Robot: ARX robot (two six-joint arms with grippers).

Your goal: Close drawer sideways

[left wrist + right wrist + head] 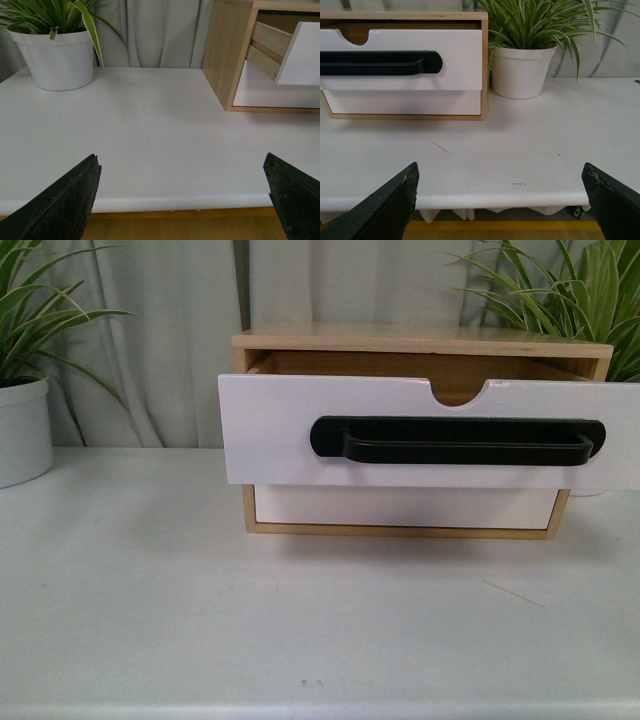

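Light wood cabinet (420, 341) sits toward the back of a white table (300, 630), box-shaped with plain flat sides. The drawer (270, 430) is in the top slot, pulled out toward the camera. Its white front hangs forward of the cabinet frame and overlaps the top edge of the plain white lower front (405, 507), which sits flush. Drawer front is smooth and flat, with a half-round notch in its top edge and a long black bar handle (460, 440) running horizontally, matte with rounded ends. The left wrist view shows the drawer's pale wooden side (270, 47) sticking out of the cabinet. The drawer's inside is hidden behind the front, so contents can't be told. A white pot (20, 430) with long striped leaves stands left of the cabinet, well apart. A second potted plant (520, 72) stands just beside the cabinet's right wall, leaves spreading above it. Grey curtain (150, 340) hangs behind everything. A thin pale sliver (515, 593) lies on the table in front of the cabinet, toward the right. Neither arm shows in the front view. Left gripper (181, 156) is spread wide with nothing between the dark fingers (65, 205), hanging near the table's front edge, well short of the cabinet. Right gripper (500, 165) is likewise spread wide and holding nothing, fingers (382, 210) dark and rough-textured, near the front edge and facing the drawer's handle end.
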